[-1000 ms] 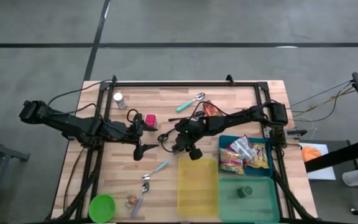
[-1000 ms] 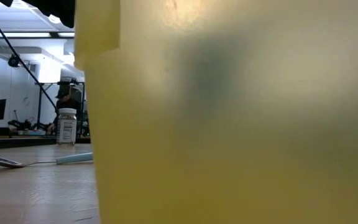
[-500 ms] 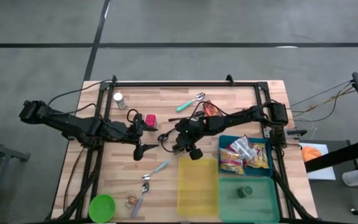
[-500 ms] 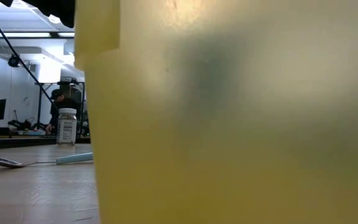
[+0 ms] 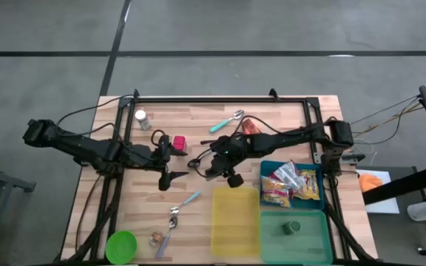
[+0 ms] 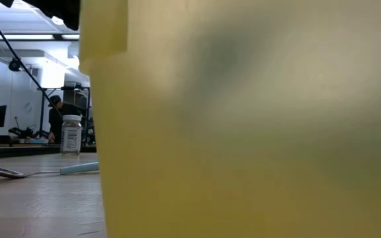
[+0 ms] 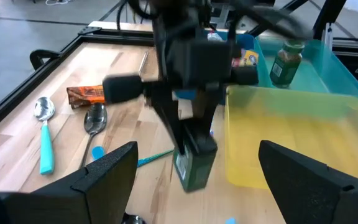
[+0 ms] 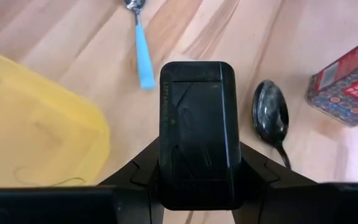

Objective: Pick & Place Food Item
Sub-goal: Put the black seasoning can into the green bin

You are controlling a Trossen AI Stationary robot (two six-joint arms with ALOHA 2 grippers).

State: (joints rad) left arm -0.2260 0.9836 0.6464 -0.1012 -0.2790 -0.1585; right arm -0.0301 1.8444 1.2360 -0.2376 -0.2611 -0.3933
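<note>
Gripping dark green spice bottle (image 7: 194, 163) upright, black cap up: right end effector (image 7: 188, 134).

Three bins (image 5: 234, 222), several spoons (image 5: 228, 121), one bowl (image 5: 121, 245)

We see a bench (image 5: 272, 111) of pale, smooth wooden planks. The yellow bin (image 5: 235, 222) and teal bin (image 5: 296, 235) look like translucent plastic. The spoon (image 7: 95, 119) has a shiny metal bowl; another spoon (image 7: 44, 134) carries a matt blue plastic handle. The snack packets (image 5: 291, 185) look glossy. The dark container (image 8: 196, 134) shows a matt black plastic lid.
</note>
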